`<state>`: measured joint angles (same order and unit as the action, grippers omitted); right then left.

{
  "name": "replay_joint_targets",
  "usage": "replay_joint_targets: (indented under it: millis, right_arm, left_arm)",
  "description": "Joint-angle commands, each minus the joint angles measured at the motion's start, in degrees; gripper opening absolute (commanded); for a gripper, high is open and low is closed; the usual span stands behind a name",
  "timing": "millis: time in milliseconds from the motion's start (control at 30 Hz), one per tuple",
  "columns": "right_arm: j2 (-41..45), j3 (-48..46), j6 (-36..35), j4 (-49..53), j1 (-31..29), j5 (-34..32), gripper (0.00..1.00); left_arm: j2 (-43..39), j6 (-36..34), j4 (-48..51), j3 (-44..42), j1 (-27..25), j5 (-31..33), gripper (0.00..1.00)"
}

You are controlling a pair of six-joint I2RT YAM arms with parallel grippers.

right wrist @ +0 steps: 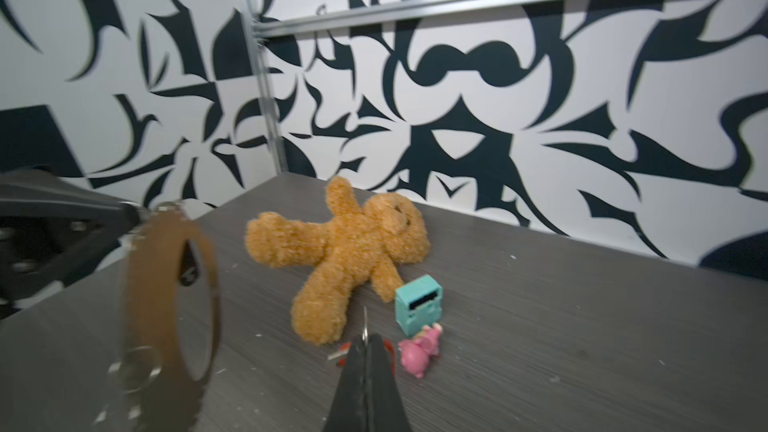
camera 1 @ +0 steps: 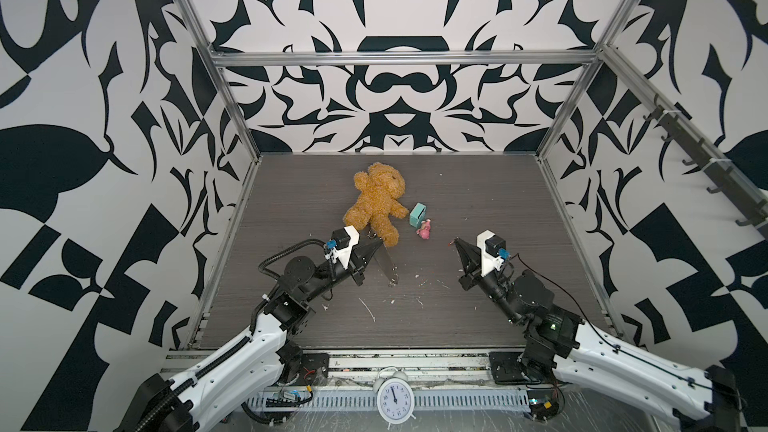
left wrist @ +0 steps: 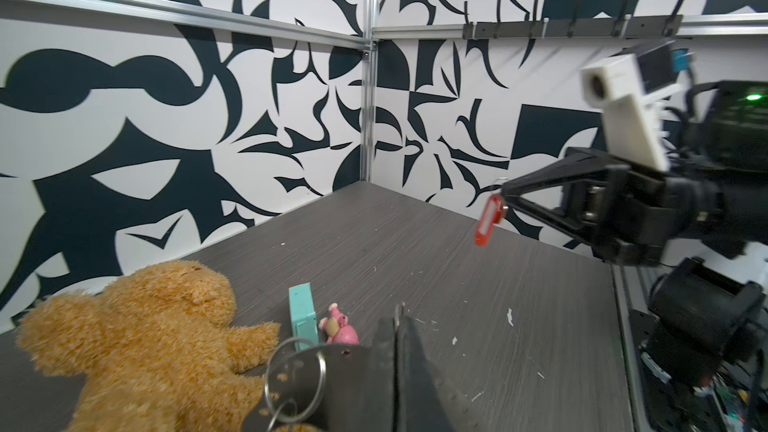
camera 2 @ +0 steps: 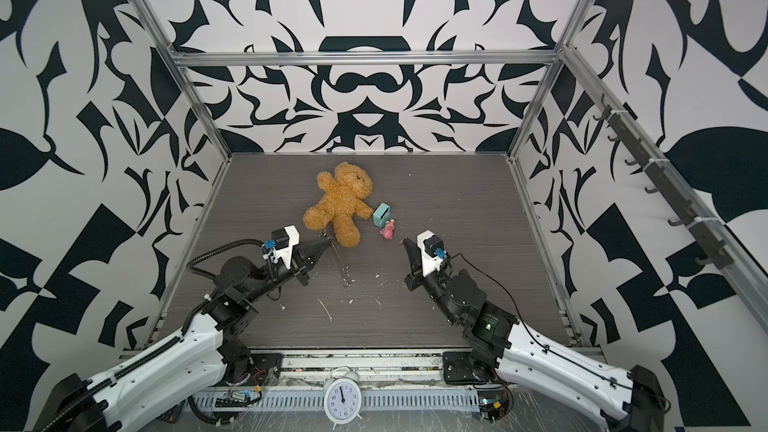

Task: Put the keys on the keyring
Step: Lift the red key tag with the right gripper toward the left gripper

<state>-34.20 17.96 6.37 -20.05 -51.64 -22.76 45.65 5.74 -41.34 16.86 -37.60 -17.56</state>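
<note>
Left tool [camera 1: 379, 242] held high above table, clear of teddy bear [camera 1: 376, 205]; teal box [camera 1: 417, 214] nearby

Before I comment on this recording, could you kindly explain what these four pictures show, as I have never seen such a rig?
The machine is two robot arms, a left arm and a right arm, working at a table inside a patterned booth. Each arm ends in a two-finger gripper.

Two pictures look down from overhead and show nearly the same view. The other two come from small cameras on the arms' wrists.

On the table lie a teddy bear, a small teal box and a pink toy figure. An alarm clock stands at the front of the rig.

The left gripper is shut on a dark strap, which hangs from it and carries a silver keyring. The right gripper is shut on a red tag, held above the table.
</note>
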Motion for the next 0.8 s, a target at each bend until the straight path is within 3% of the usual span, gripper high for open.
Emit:
replay_joint_targets:
  millis: [0, 267, 767]
  right_arm:
    - [1.8, -0.1, 4.1, 0.9, 3.8, 2.6, 0.00]
    - [10.2, -4.3, 6.5, 3.6, 3.9, 0.3, 0.00]
    - [1.1, -1.1, 8.1, 5.2, 3.9, -1.3, 0.00]
  left_arm:
    - [1.3, 0.3, -6.6, 0.3, 0.1, -5.2, 0.00]
    - [1.4, 1.6, -6.9, 0.5, -0.4, -6.9, 0.00]
    - [3.7, 1.2, -8.7, 0.7, -0.6, -9.4, 0.00]
